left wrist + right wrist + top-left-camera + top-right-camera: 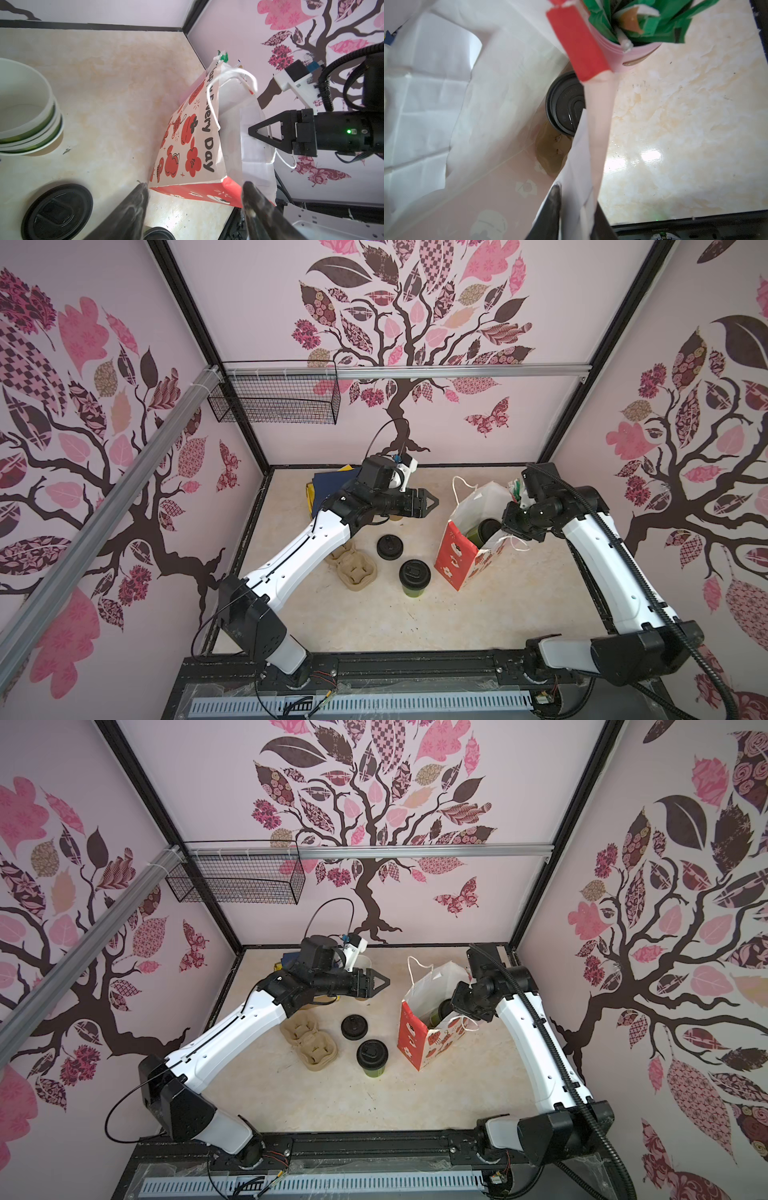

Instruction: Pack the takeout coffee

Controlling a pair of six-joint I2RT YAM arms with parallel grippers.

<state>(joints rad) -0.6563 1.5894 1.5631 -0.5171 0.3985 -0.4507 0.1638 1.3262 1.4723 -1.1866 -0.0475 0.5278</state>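
The beige marbled desk (374,626) is open along its near edge. The red-and-white printed paper gift bag (453,560) stands right of centre, mouth up. The left gripper (432,502) hovers behind centre, jaws wide apart, empty. The right gripper (251,131) straddles the bag's rim; whether its jaws pinch the paper cannot be told. One black-lidded green paper cup (484,530) sits inside the bag, lid uppermost. The second green cup (414,577) stands upright just left of the bag, long axis vertical.
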